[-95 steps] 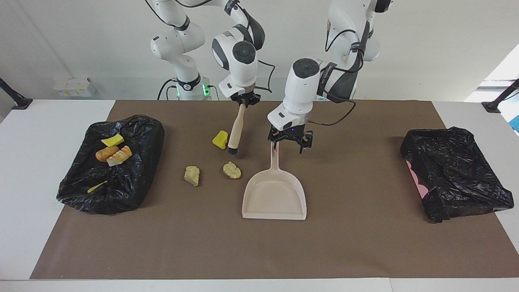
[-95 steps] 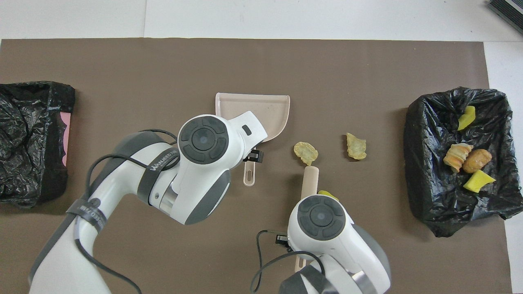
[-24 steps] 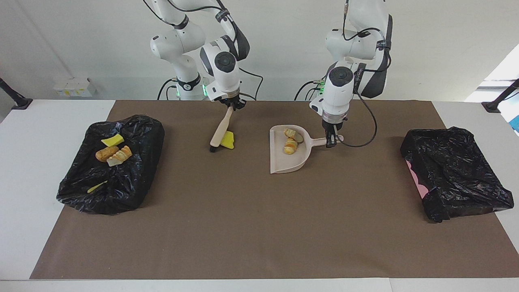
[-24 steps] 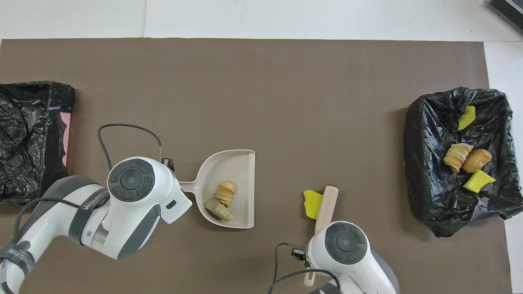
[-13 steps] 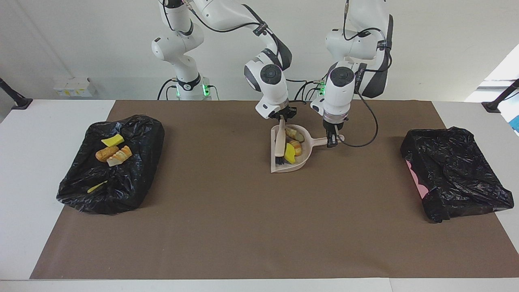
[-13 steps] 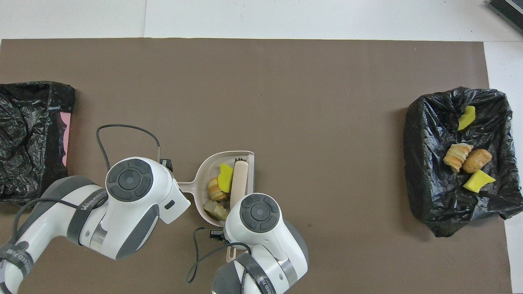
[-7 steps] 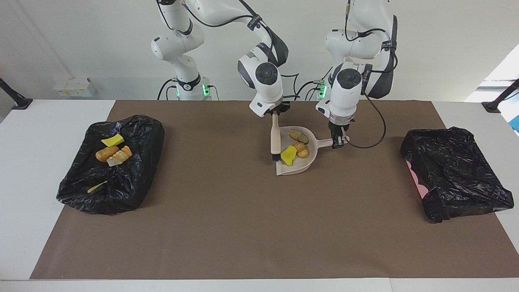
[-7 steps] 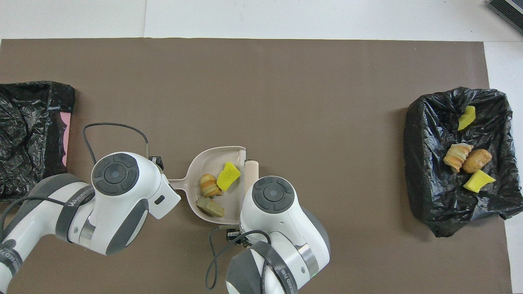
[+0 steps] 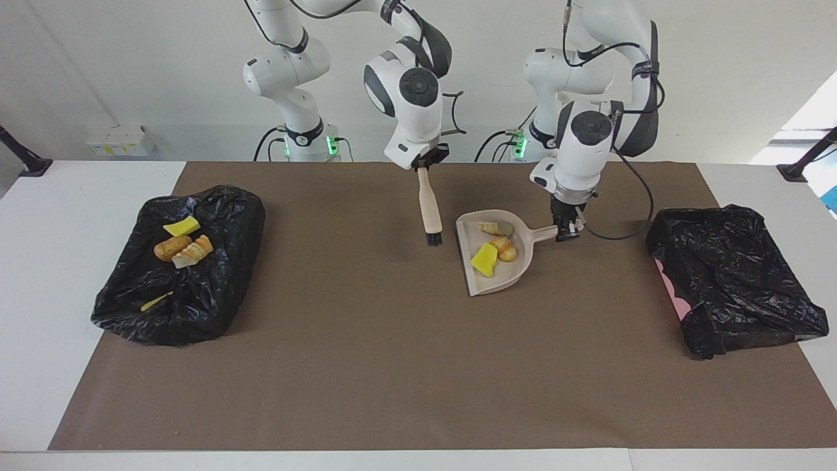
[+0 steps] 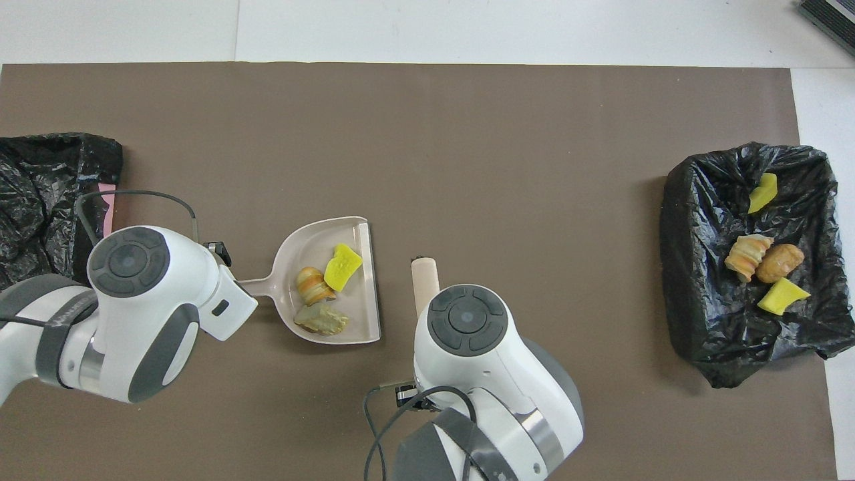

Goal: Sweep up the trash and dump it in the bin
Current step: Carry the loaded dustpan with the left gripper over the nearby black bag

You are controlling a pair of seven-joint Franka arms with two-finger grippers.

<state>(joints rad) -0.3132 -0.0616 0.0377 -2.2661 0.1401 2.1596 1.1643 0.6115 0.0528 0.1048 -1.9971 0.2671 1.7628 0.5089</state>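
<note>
The beige dustpan carries three pieces of trash: a yellow sponge bit, an orange-brown bread-like piece and a pale chunk. My left gripper is shut on the dustpan's handle. The right gripper is shut on the top of a brush, which hangs bristles down over the mat beside the pan's open edge, clear of it. In the overhead view both grippers are hidden under their wrists.
A black-bagged bin at the right arm's end of the table holds several more trash pieces. Another black-bagged bin sits at the left arm's end. A brown mat covers the table.
The right gripper has lifted the brush out of the dustpan and drawn it toward the right arm's end. The left gripper has carried the loaded pan toward the left arm's end.
</note>
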